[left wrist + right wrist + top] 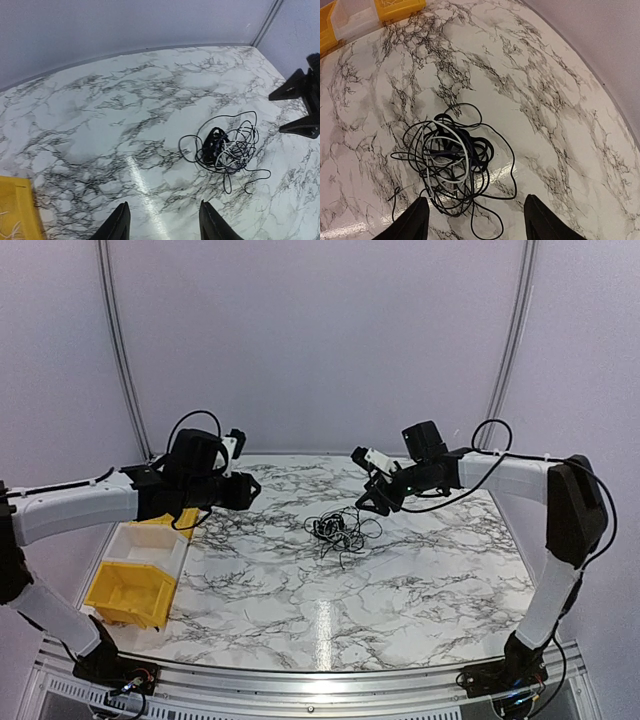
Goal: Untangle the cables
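The cables [342, 529] lie as one small tangled bunch of thin black wires, with a pale strand among them, on the marble table [420, 580] just behind its middle. My right gripper [370, 503] hangs right beside and above the bunch, open; in the right wrist view the cables [447, 160] lie just ahead of and partly between its fingertips [420, 210], none gripped. My left gripper [250, 490] hovers well to the left, open and empty. In the left wrist view, the cables [227, 147] lie far ahead of the left gripper [164, 210], to the right.
A yellow bin [130, 590] and a white bin [150, 545] stand along the table's left edge, under the left arm. White curtain walls close the back and sides. The right gripper's black fingers [300, 107] show at the right edge of the left wrist view.
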Motion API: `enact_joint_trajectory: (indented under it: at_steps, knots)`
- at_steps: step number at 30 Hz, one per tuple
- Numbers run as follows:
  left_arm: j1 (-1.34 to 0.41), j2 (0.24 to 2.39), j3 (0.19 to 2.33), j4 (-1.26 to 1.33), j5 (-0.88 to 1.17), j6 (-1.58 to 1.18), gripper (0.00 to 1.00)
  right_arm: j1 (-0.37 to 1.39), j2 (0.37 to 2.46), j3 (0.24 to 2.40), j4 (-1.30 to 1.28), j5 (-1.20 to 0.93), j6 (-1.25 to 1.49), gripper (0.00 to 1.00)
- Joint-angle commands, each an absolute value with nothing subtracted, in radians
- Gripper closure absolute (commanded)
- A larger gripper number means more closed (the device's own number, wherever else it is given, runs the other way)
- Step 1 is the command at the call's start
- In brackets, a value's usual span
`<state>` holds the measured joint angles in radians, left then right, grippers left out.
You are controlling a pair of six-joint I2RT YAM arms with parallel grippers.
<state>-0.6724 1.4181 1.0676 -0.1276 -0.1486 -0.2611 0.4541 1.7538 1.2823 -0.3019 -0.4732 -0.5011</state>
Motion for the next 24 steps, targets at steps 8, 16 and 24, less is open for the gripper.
enact_joint_trajectory:
  at_steps: [8,16,24]
  knots:
    - [-0.791,1.645,1.116,0.098,-0.047,-0.381,0.48,0.515,1.987,1.568,-0.450,-0.428,-0.464,0.37]
    - [-0.793,1.702,1.129,0.125,-0.041,-0.382,0.46,0.516,2.047,1.627,-0.484,-0.470,-0.452,0.50]
    - [-0.793,1.758,1.145,0.188,-0.012,-0.356,0.46,0.517,2.049,1.636,-0.507,-0.508,-0.459,0.81]
